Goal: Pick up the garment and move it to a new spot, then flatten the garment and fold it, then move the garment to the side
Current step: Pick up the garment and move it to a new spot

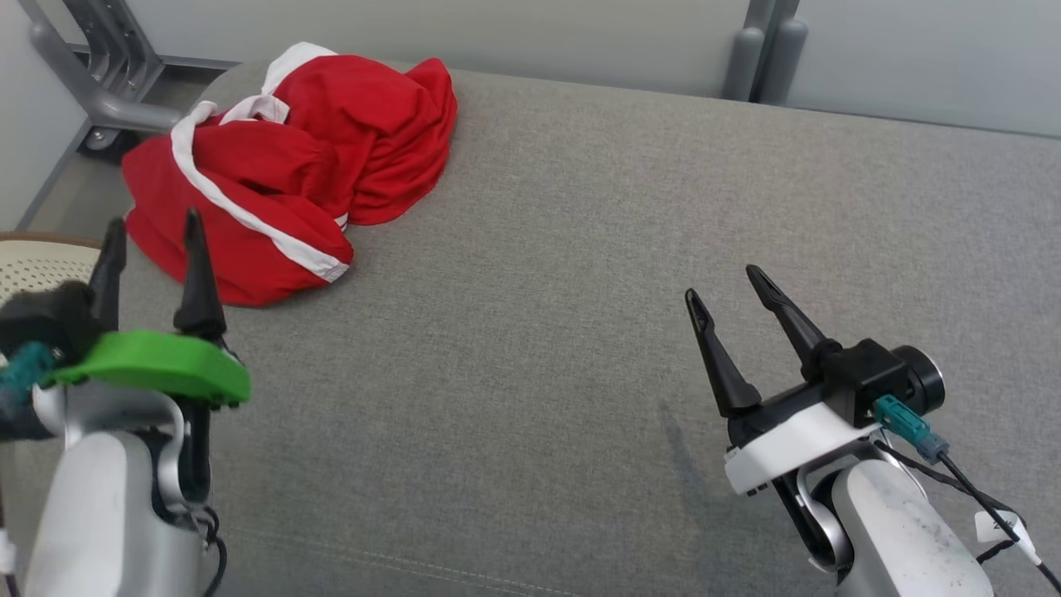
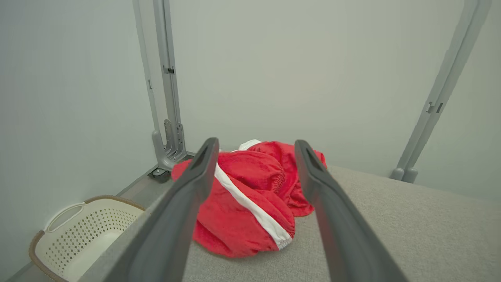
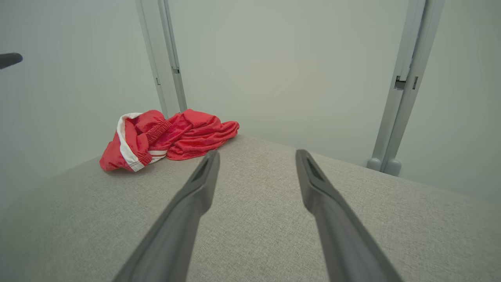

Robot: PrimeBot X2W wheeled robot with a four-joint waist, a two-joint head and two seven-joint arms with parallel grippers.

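Note:
A crumpled red garment (image 1: 286, 170) with white trim lies heaped at the far left corner of the grey fabric surface (image 1: 580, 274). My left gripper (image 1: 153, 228) hovers just short of its near edge, open and empty. In the left wrist view the garment (image 2: 250, 196) sits beyond and between the two dark fingers (image 2: 188, 203). My right gripper (image 1: 725, 286) stands open and empty at the lower right, far from the cloth. From the right wrist view the garment (image 3: 164, 137) lies far off at the upper left.
A cream perforated laundry basket (image 2: 82, 231) stands on the floor left of the surface, its rim (image 1: 41, 249) showing in the head view. Grey metal frame posts (image 1: 99, 75) rise behind the surface at the back left and back right (image 1: 767, 50). A pale wall closes the back.

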